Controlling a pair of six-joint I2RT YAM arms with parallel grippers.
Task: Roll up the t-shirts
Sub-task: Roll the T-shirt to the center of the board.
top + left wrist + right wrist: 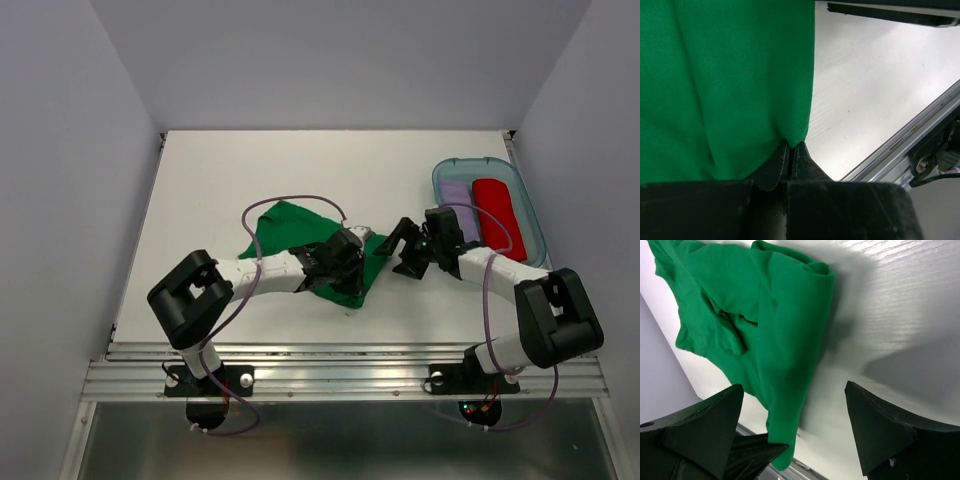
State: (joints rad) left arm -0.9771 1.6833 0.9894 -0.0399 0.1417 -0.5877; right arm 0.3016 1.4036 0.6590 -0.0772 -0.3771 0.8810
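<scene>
A bright green t-shirt (285, 225) lies crumpled and partly folded on the white table, left of centre. My left gripper (347, 258) rests on its right part; in the left wrist view this left gripper (791, 149) is shut, pinching an edge of the green t-shirt (725, 85). My right gripper (402, 250) hovers just right of the shirt, open. In the right wrist view the green t-shirt (765, 315) hangs in a long fold between and beyond the spread fingers of the right gripper (794, 386), which hold nothing. A lilac t-shirt (458, 205) and a red t-shirt (495, 210) lie rolled in a tray.
The clear blue tray (532, 215) stands at the right rear of the table. The table's metal front rail (900, 145) runs close to the left gripper. Grey walls enclose the table on three sides.
</scene>
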